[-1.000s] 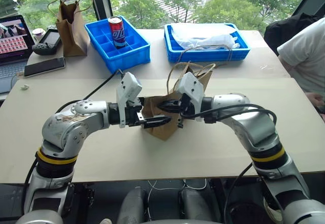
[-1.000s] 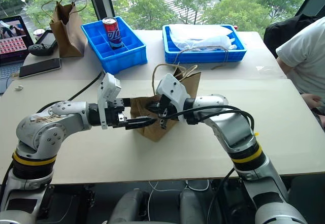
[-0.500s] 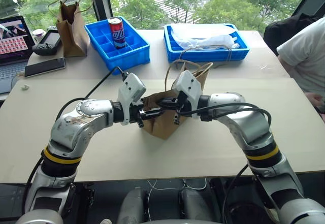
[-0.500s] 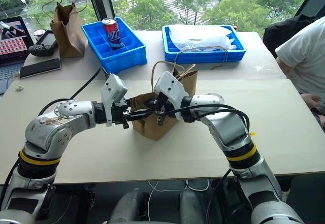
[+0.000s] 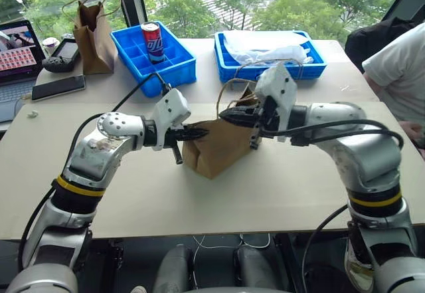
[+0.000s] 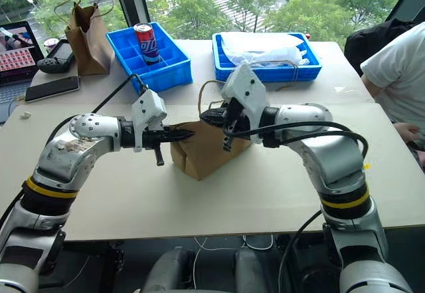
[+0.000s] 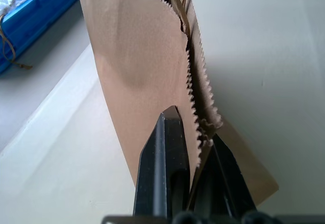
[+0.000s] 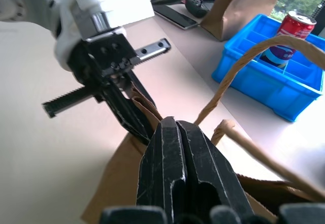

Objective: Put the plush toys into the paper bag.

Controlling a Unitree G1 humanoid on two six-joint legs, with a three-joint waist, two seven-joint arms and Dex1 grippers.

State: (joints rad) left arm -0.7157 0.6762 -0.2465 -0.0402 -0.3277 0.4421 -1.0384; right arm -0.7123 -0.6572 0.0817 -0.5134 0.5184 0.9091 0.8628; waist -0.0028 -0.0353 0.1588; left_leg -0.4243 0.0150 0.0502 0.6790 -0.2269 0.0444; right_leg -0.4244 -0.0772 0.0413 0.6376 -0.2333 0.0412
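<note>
Paper bag [image 5: 219, 147] rim between left pincer [image 5: 198, 133] and right pincer [image 5: 229, 115].

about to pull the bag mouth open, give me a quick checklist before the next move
1. Left gripper shut on the paper bag rim: ok, serrated edge sits between its fingers.
2. Right gripper shut on the opposite rim: not ok, no paper between its fingers.
3. Bag mouth open enough for a toy: not ok, the two paper walls lie close together.
4. Twine handles free of the fingers: cannot tell.
5. Plush toys located: cannot tell.
6. Table around the bag free for pulling apart: ok.
</note>
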